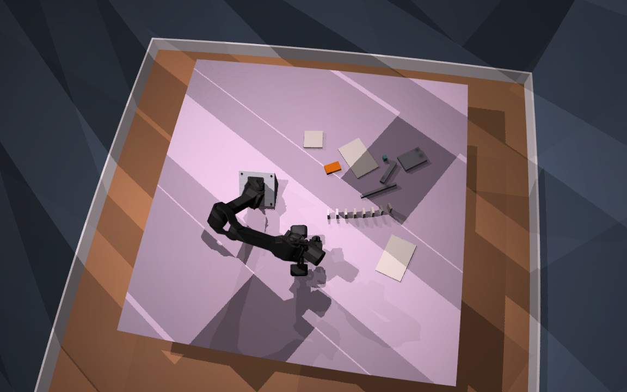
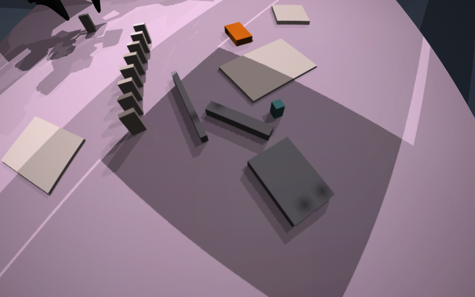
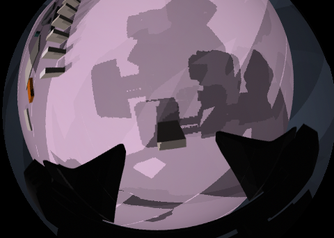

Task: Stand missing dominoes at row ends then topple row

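Note:
A row of several pale dominoes stands upright and bends slightly at its far end. Its end domino nearer the arm's base (image 1: pixel 328 214) (image 2: pixel 142 34) (image 3: pixel 52 72) and its far end domino (image 1: pixel 389 208) (image 2: pixel 132 122) both stand. A loose domino (image 2: pixel 87 23) (image 3: pixel 171 145) stands upright, apart from the row; the arm hides it in the top view. My gripper (image 1: pixel 299 250) (image 2: pixel 83 14) (image 3: pixel 171 143) is open and empty, pointing down above the loose domino. In the wrist view that domino lies between the spread fingertips, beyond them.
An orange block (image 1: pixel 332 167) (image 2: pixel 238 32), a teal cube (image 1: pixel 384 158) (image 2: pixel 277 109), two dark bars, a grey slab (image 1: pixel 411 159) (image 2: pixel 287 180) and two pale tiles lie on one side of the row. Another pale tile (image 1: pixel 396 258) (image 2: pixel 43 155) lies on the other side.

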`<state>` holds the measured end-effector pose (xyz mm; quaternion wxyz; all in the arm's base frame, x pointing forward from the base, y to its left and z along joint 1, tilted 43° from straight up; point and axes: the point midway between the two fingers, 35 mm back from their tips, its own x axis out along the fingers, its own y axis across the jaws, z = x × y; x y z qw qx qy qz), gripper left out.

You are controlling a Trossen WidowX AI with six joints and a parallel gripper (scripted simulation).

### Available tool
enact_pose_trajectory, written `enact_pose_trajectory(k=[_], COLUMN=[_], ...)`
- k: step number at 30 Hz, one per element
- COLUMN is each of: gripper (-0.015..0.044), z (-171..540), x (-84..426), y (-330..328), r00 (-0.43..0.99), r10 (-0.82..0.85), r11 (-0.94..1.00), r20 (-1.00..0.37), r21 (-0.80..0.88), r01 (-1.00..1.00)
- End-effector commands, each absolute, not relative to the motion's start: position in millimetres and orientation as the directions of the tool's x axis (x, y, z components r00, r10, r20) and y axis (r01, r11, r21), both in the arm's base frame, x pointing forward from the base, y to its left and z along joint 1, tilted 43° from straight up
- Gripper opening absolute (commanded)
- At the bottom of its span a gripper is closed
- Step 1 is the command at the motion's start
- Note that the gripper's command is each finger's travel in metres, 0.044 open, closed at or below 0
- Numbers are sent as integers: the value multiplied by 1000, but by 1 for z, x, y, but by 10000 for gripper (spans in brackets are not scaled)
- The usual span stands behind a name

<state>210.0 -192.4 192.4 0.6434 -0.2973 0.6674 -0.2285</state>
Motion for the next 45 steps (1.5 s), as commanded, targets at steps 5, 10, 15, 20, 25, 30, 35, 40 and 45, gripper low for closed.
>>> enact_pose_trajectory(k=[5,10,15,20,25,30,35,40,45], gripper=[440,440,387,256,125,107,107,107,107], z=[183,178,176,176,176,176,176,212,265], x=[210,210,210,210,210,210,210,219,211], y=[-201,-207,-208,-208,-208,-208,-208,-170,-121], r00=[12,12,12,12,12,12,12,25,44], r10=[-693,-693,-693,-693,-693,-693,-693,-682,-688], r11=[716,716,716,716,716,716,716,722,708], r20=[-721,-721,-721,-721,-721,-721,-721,-731,-724], r21=[-689,-690,-690,-690,-690,-690,-690,-679,-684], r01=[-108,-108,-108,-108,-108,-108,-108,-133,-175])
